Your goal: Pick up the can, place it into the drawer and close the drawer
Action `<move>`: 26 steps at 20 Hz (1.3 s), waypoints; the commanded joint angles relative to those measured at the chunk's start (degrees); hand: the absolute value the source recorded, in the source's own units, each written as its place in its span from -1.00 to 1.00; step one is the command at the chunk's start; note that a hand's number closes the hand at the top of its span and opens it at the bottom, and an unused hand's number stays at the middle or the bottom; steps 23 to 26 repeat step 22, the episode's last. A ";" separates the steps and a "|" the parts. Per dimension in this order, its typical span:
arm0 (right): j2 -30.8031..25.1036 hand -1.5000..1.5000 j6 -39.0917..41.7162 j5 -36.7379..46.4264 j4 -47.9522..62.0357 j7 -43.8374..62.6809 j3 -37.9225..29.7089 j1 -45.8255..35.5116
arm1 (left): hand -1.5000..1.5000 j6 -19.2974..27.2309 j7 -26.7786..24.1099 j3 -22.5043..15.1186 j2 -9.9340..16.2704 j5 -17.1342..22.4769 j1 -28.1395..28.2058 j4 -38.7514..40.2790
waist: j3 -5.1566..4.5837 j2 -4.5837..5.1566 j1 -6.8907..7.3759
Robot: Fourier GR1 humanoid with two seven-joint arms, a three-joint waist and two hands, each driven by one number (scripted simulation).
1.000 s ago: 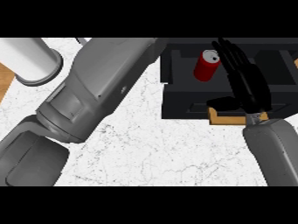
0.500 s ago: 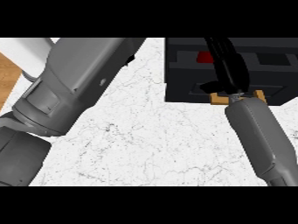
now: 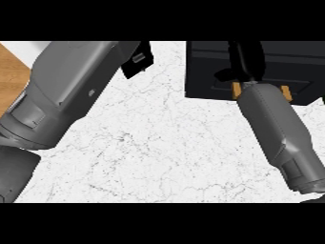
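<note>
Head view: right robot hand at the black drawer unit.
Right robot hand (image 3: 244,64) lies with straight fingers against the boxy, matte black drawer (image 3: 291,66) on the white marbled counter (image 3: 165,152); the can is hidden. Left robot hand (image 3: 138,59) shows dark at the top; I cannot tell its fingers' state.

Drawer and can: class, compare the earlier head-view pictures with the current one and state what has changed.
The drawer has gone from open, red can visible inside, to pushed in; the can no longer shows. The right hand moved forward against the drawer front. The white cylinder still partly shows. The left hand stays raised over the marble counter.
</note>
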 commanded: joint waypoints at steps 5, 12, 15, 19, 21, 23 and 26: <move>-1.70 -1.00 -2.74 1.32 11.19 0.51 -2.90 -12.31 | -1.00 -3.16 2.31 -0.66 4.61 -0.62 5.30 -6.28 | 0.00 0.61 1.56; -1.37 -1.00 -4.59 -0.70 14.69 -1.81 -5.41 -15.85 | -1.00 -3.11 4.21 -1.66 5.33 -0.94 9.19 -12.18 | 0.05 0.96 2.87; -1.33 -1.00 -3.82 -3.28 15.26 -4.48 -7.56 -16.56 | -1.00 -2.61 5.62 -1.56 6.02 -0.86 9.60 -14.59 | 0.10 1.00 2.90; -0.51 -1.00 -2.27 -7.46 14.22 -8.67 -10.77 -17.12 | -1.00 -3.66 6.24 -1.96 8.47 -0.87 13.25 -18.53 | 0.11 0.38 3.50; -0.21 -1.00 -3.28 -7.96 14.46 -11.41 -11.27 -16.12 | -1.00 -4.08 6.62 -1.34 10.24 -0.69 14.49 -20.10 | 0.10 0.41 2.26; -0.35 -1.00 -3.15 -7.73 15.21 -11.33 -11.37 -16.92 | -1.00 -2.57 7.32 -2.25 8.91 -1.23 14.58 -21.17 | 0.12 0.49 2.75; -0.35 -1.00 -3.15 -7.73 15.21 -11.33 -11.37 -16.92 | -1.00 -2.57 7.32 -2.25 8.91 -1.23 14.58 -21.17 | 0.12 0.49 2.75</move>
